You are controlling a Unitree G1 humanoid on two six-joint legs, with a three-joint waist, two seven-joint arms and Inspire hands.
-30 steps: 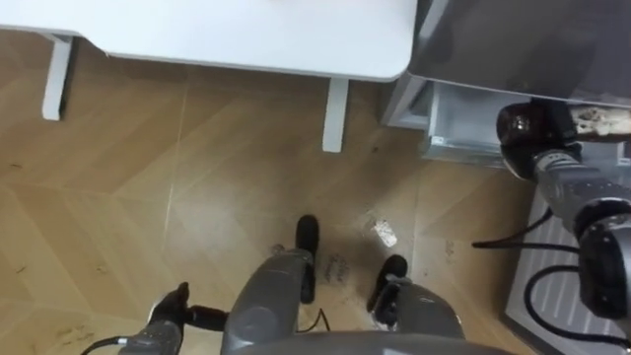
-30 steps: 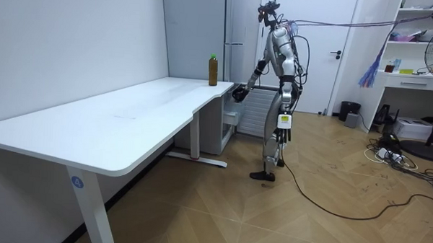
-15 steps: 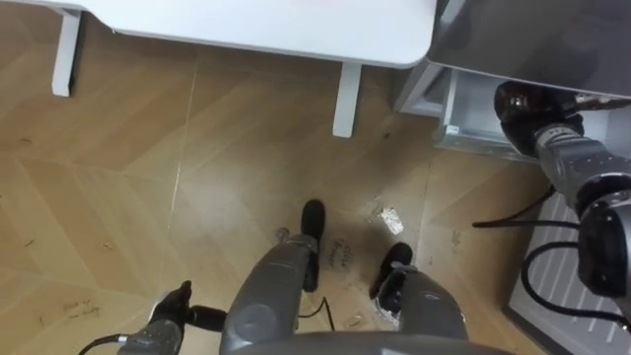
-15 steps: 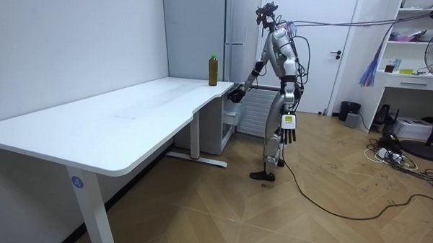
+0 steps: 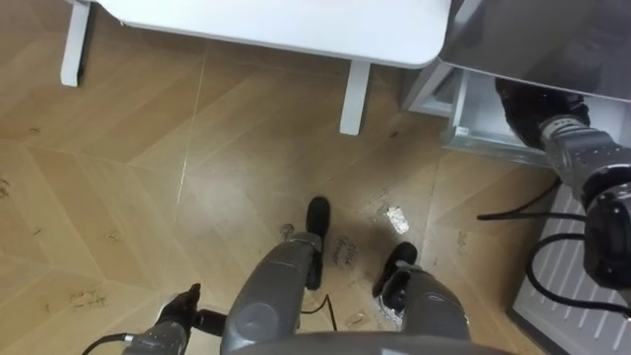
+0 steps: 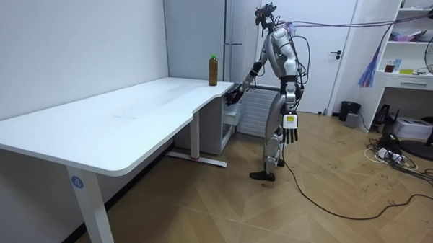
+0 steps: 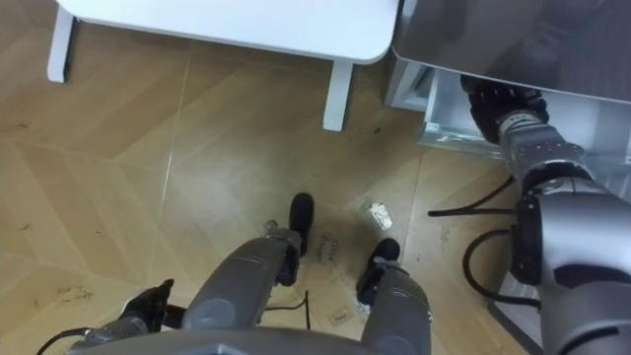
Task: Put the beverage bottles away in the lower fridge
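Brown drink in a tall green-capped bottle (image 6: 213, 69) stood upright on the far corner of the long white desk (image 6: 115, 125), just beside the tall grey fridge (image 6: 194, 27) and well apart from both of the robot's hands. We saw the right hand (image 7: 500, 102) at the pale, open lower compartment of the fridge (image 5: 471, 120). It was partly tucked beneath the grey front above, so we could not tell whether it gripped anything. The left hand (image 6: 291, 130) hung by the hip, loose and straight, holding nothing. The robot stood on the wooden floor (image 5: 148, 177) at the desk's end, facing the fridge. We judged the step in hand to be putting a drink into the lower compartment. The next move, as we read it, called for drawing the right hand out, raising it to the desk corner and closing it round the bottle without tipping it.
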